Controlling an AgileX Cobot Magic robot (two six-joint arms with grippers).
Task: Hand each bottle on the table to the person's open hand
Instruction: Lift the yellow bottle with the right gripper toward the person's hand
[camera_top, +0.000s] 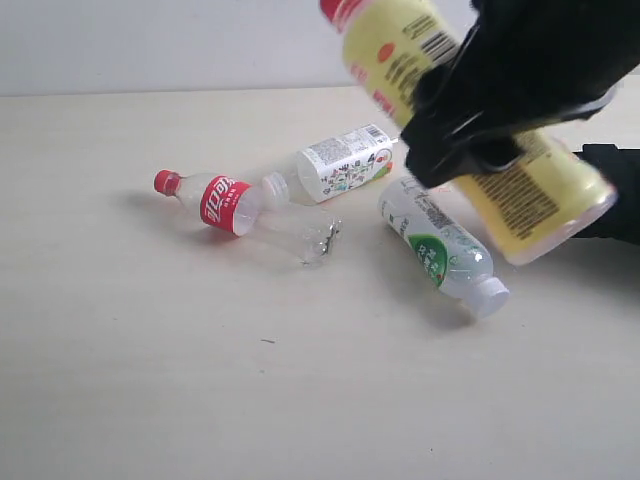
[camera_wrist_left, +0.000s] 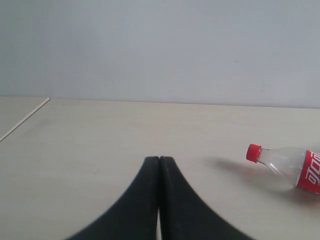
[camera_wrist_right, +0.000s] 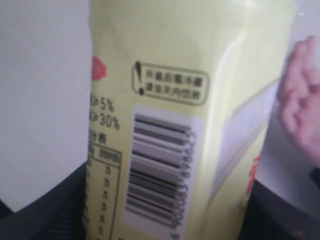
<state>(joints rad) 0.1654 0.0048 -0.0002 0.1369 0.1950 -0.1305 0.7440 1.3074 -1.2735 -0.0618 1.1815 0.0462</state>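
Note:
My right gripper (camera_top: 470, 120) is shut on the yellow-labelled bottle (camera_top: 480, 140), holding it tilted high above the table (camera_top: 150, 380) with its red cap up and to the left. In the right wrist view this bottle (camera_wrist_right: 170, 100) fills the frame between the dark fingers (camera_wrist_right: 45, 210), and the person's open hand (camera_wrist_right: 300, 100) shows blurred just beyond it. Three bottles lie on the table: the red-label one (camera_top: 225, 203), the white squarish one (camera_top: 340, 165) and the green-label one (camera_top: 440, 250). My left gripper (camera_wrist_left: 160, 160) is shut and empty, well above the table, with the red-label bottle (camera_wrist_left: 285, 167) off to one side.
A black sleeve (camera_top: 612, 190) shows at the right edge of the exterior view, behind the lifted bottle. A pale wall runs behind the table's far edge. A seam or table edge (camera_wrist_left: 25, 119) crosses one corner of the left wrist view.

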